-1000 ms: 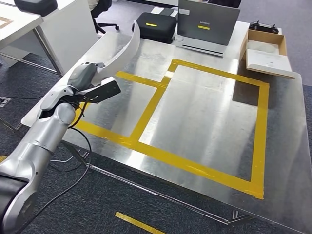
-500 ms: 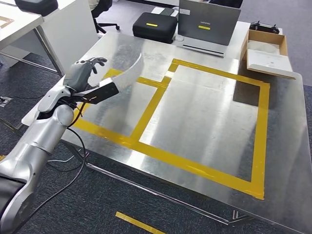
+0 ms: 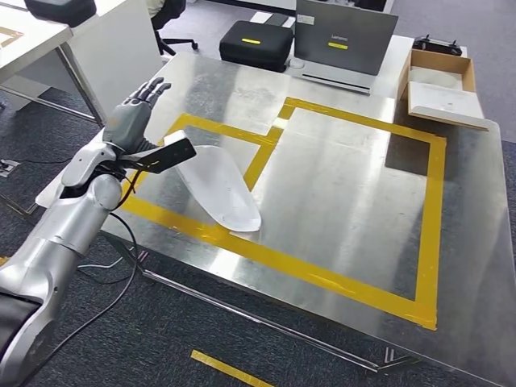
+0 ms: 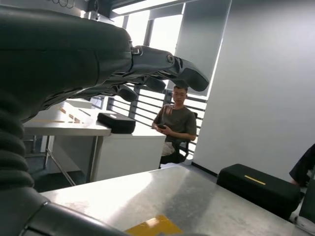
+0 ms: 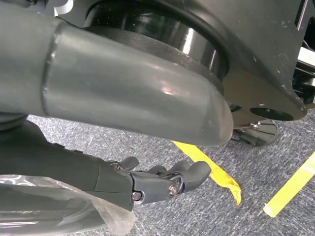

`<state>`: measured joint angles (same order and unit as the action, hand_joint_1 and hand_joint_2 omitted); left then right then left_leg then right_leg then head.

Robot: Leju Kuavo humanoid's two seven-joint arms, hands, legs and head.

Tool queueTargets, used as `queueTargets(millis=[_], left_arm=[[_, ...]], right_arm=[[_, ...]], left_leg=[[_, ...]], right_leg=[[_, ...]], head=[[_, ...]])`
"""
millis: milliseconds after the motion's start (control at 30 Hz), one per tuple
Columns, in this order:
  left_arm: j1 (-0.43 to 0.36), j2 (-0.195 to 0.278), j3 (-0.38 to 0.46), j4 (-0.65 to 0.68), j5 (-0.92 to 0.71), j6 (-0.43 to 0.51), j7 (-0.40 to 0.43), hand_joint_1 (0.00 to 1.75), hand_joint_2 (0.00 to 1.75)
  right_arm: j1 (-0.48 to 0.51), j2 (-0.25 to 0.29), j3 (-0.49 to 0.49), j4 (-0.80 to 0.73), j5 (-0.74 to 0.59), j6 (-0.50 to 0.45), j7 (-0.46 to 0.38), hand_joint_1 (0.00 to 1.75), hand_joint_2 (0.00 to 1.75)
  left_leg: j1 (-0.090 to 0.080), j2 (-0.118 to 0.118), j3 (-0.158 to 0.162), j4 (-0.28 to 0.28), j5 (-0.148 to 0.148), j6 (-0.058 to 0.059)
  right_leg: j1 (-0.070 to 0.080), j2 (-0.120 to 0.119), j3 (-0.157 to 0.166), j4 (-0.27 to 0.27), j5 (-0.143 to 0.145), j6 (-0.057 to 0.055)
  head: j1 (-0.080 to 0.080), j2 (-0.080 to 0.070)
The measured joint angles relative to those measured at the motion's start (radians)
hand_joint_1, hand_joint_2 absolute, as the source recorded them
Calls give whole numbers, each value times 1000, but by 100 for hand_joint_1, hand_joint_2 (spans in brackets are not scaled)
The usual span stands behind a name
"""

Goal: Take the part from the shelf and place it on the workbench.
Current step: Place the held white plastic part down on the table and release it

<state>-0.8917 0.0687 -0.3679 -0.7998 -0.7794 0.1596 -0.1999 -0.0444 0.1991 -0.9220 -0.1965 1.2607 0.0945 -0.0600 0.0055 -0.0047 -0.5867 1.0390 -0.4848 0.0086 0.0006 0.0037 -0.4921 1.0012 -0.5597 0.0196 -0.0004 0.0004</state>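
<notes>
Pretty much done I think: the white part (image 3: 220, 187) lies flat on the workbench (image 3: 341, 201), at about 4 o'clock from my left hand (image 3: 131, 121). That hand's fingers are spread and hold nothing; my right hand (image 5: 163, 179) hangs low over the floor, fingers loosely curled and holding nothing.

I read this as an office used as a test lab: grey carpet (image 3: 170, 322), white desks (image 3: 36, 36), an open laptop (image 3: 343, 36) at the far edge of the yellow-taped steel tabletop (image 3: 341, 201), and a seated person (image 4: 176, 125).
</notes>
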Motion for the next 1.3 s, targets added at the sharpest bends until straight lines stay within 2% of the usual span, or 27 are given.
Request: queueTargets(millis=[167,233,300,333,400,433,467,500,533,567,600,633,667,700,767,800,833,867,933,967,1000,1033,1100,1167,1200,1267,1300], left_arm=[[1,5,-1,-3,0,0,-5,0,0],[1,8,-1,-9,0,0,-11,0,0],[0,9,-2,-14,0,0,-14,0,0],[0,9,-2,-16,0,0,-15,0,0],[2,9,-3,-17,1,0,-16,0,0],[5,8,-3,-17,1,0,-16,0,0],[9,8,-3,-17,1,-1,-16,0,0],[12,7,-4,-17,2,-2,-17,0,0],[14,6,-4,-17,2,-3,-17,0,0],[15,5,-5,-17,3,-4,-18,0,0],[15,5,-5,-17,4,-4,-18,0,0],[14,5,-5,-17,5,-4,-18,0,0],[14,5,-5,-17,7,-5,-19,0,0],[14,5,-5,-17,8,-5,-21,0,0],[14,5,-6,-17,10,-6,-24,0,0],[15,5,-7,-17,10,-6,-26,0,0],[15,6,-7,-17,11,-6,-27,0,0],[15,6,-7,-17,11,-6,-28,0,0],[16,6,-8,-17,13,-6,-29,0,0],[17,6,-8,-17,14,-7,-30,0,0],[17,6,-9,-17,15,-7,-31,0,0],[18,6,-9,-17,16,-7,-32,0,0],[17,6,-10,-17,18,-7,-32,0,0],[16,5,-11,-19,18,-7,-33,0,0],[15,5,-11,-21,19,-7,-33,0,0],[14,4,-11,-22,21,-7,-34,0,0],[14,4,-11,-22,23,-7,-35,0,0]], right_arm=[[0,0,0,1,-1,1,-1,0,0],[0,0,0,1,-1,2,-1,0,0],[-1,0,0,1,-1,3,-1,0,0],[-2,0,0,1,-1,3,-1,0,0],[-1,0,0,1,-1,3,-1,0,0],[0,0,0,1,-1,3,-1,0,0],[1,-1,0,1,-1,3,-1,0,0],[2,-1,0,1,-1,3,-1,0,0],[1,-1,0,1,-1,3,-1,0,0],[1,-2,0,1,-1,3,-1,0,0],[0,-1,0,2,-1,3,-1,0,0],[0,-1,0,3,-1,3,-1,0,0],[0,-1,0,4,-1,4,-1,0,0],[-1,-1,0,5,-1,4,-1,0,0],[-1,-1,0,5,-1,5,-1,0,0],[-2,-1,0,5,-1,5,-1,0,0],[-2,-1,0,5,-1,6,-1,0,0],[-3,-1,0,5,-1,6,-1,0,0],[-3,-1,0,5,-1,6,-1,0,0],[-3,-1,0,5,-1,6,0,0,0],[-3,-1,0,5,-1,6,0,0,0],[-3,-1,0,5,-1,6,0,0,0],[-3,-1,0,5,-1,7,1,0,0],[-3,0,0,6,0,7,1,0,0],[-3,1,0,6,0,7,1,0,0],[-3,1,0,7,1,8,1,0,0],[-3,1,0,7,1,8,1,0,0]], left_leg=[[-4,0,-1,4,-2,5],[-5,0,0,0,2,11],[1,3,7,-18,14,19],[4,5,9,-27,19,23],[6,9,8,-32,24,27],[7,10,6,-32,24,26],[8,10,5,-31,25,25],[10,10,4,-30,25,23],[14,10,3,-27,25,19],[18,10,2,-23,23,13],[21,9,0,-18,21,4],[21,8,-5,-12,21,-6],[20,7,-10,-6,22,-15],[19,5,-16,-3,27,-24],[21,4,-25,1,30,-36],[22,4,-31,10,19,-40],[22,4,-41,37,-6,-41],[22,4,-58,85,-43,-42],[19,4,-98,212,-119,-40],[17,4,-108,258,-138,-36],[13,4,-104,273,-138,-30],[9,4,-84,253,-121,-21],[-7,3,-6,131,-75,8],[-21,3,59,18,-56,28],[-26,3,71,-6,-56,32],[-28,4,70,-24,-37,32],[-25,6,68,-36,-24,34]], right_leg=[[-3,-1,0,-3,2,5],[-4,0,2,-6,6,12],[-3,0,-9,7,-8,18],[-3,-1,-25,38,-28,21],[-8,-1,-86,155,-83,28],[-11,-1,-118,217,-101,32],[-15,-1,-142,256,-101,37],[-19,-2,-150,260,-82,42],[-24,-3,-141,226,-46,47],[-29,-4,-119,167,-5,54],[-31,-4,-92,111,24,61],[-32,-2,-73,70,41,62],[-32,1,-63,49,43,59],[-29,4,-63,48,39,52],[-29,7,-74,47,41,31],[-29,7,-80,47,45,19],[-28,6,-86,46,50,7],[-27,6,-94,46,57,-4],[-18,5,-111,46,69,-20],[-13,5,-119,46,76,-25],[-7,5,-128,46,83,-28],[-1,5,-137,46,90,-30],[7,5,-152,46,105,-32],[9,4,-162,45,119,-27],[7,3,-164,43,127,-22],[3,2,-168,36,142,-10],[2,3,-173,37,137,-5]], head=[[0,0],[0,0],[1,0],[3,0],[6,0],[6,0],[6,0],[6,0],[6,0],[6,0],[8,0],[9,0],[11,0],[12,0],[11,0],[10,0],[9,0],[8,0],[6,0],[5,0],[6,0],[6,0],[6,0],[7,0],[7,0],[6,0],[6,0]])
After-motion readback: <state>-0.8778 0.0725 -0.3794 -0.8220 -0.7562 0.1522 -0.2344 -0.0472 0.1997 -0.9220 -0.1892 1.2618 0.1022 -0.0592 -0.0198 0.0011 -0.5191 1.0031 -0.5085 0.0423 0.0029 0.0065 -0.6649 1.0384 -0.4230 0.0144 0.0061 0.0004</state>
